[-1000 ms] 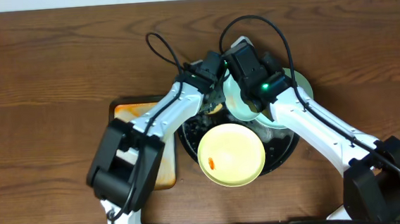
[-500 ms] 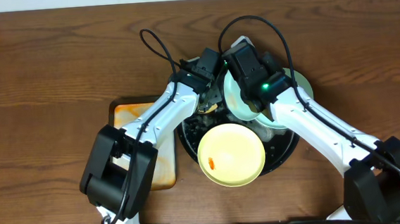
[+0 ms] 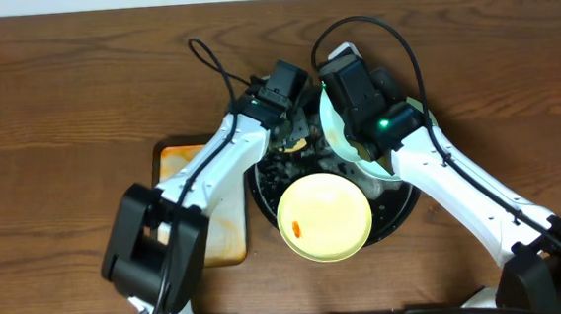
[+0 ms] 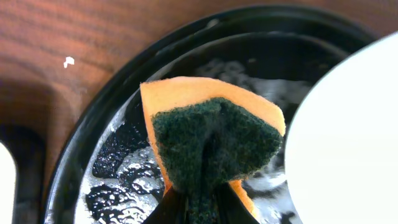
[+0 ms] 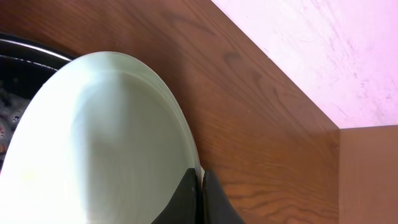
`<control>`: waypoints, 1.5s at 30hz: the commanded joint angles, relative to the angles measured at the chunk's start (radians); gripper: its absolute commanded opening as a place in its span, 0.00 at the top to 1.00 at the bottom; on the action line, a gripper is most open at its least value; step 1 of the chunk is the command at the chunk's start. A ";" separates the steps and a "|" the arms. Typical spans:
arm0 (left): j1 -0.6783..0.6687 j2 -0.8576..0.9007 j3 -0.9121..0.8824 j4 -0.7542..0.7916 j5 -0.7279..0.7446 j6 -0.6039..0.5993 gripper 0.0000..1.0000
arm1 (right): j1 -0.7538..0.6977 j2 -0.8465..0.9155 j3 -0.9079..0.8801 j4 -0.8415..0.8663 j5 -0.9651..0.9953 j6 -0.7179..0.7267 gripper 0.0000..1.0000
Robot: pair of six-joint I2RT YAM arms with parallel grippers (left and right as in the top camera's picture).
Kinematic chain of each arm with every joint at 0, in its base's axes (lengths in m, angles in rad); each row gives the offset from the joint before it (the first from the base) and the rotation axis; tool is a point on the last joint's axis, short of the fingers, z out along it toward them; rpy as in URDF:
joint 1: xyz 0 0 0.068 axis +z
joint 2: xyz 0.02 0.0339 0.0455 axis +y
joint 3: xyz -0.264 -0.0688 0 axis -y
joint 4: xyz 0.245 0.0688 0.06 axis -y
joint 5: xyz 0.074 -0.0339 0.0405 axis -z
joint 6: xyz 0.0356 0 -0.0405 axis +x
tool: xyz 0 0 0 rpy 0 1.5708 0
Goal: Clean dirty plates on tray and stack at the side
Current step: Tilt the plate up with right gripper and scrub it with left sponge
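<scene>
The left jaws are pinched together on the lower end of a sponge (image 4: 211, 137), orange with a dark green scouring face, which stands up folded between them over the tray (image 4: 93, 124). From above, that sponge (image 3: 297, 136) hangs over the far part of the round black tray (image 3: 264, 203), just beside the plate that the other arm holds. The tray floor under it is wet and flecked with white foam.

The right jaws are clamped on the rim of a mint-green plate (image 5: 106, 143). The plate is tipped up on edge, not lying flat, with its hollow face turned towards the sponge. In the overhead view, it shows as a pale green crescent (image 3: 330, 134) at the tray's far side, next to the right arm's wrist. I cannot tell whether its lower edge rests on the tray.

A yellow plate (image 3: 324, 216) lies flat in the near half of the tray, with a small orange smear by its left edge. To the left, on the brown worktop (image 3: 58, 93), sits a rectangular tray (image 3: 177, 156) with an orange-stained surface, partly covered by the left arm.
</scene>
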 commanded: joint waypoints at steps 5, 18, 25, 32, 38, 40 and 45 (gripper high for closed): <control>0.005 -0.027 -0.003 -0.044 -0.005 0.091 0.85 | 0.014 -0.041 0.037 0.009 0.087 -0.138 0.99; 0.019 0.003 -0.031 -0.062 -0.040 0.090 0.85 | 0.063 -0.045 0.037 0.057 0.164 -0.195 0.99; 0.041 0.007 -0.037 -0.070 -0.040 0.090 0.85 | 0.069 -0.061 0.037 0.098 0.221 -0.194 0.99; 0.052 0.007 -0.040 -0.074 -0.040 0.091 0.85 | 0.083 -0.076 0.037 0.097 0.220 -0.194 0.99; 0.055 0.007 -0.043 -0.077 -0.040 0.091 0.85 | 0.094 -0.076 0.037 0.097 0.195 -0.195 0.99; 0.055 0.007 -0.043 -0.076 -0.040 0.091 0.85 | 0.093 -0.076 0.037 0.089 0.172 -0.209 0.99; 0.055 0.007 -0.043 -0.076 -0.040 0.091 0.85 | 0.093 -0.082 0.037 0.092 0.131 -0.218 0.99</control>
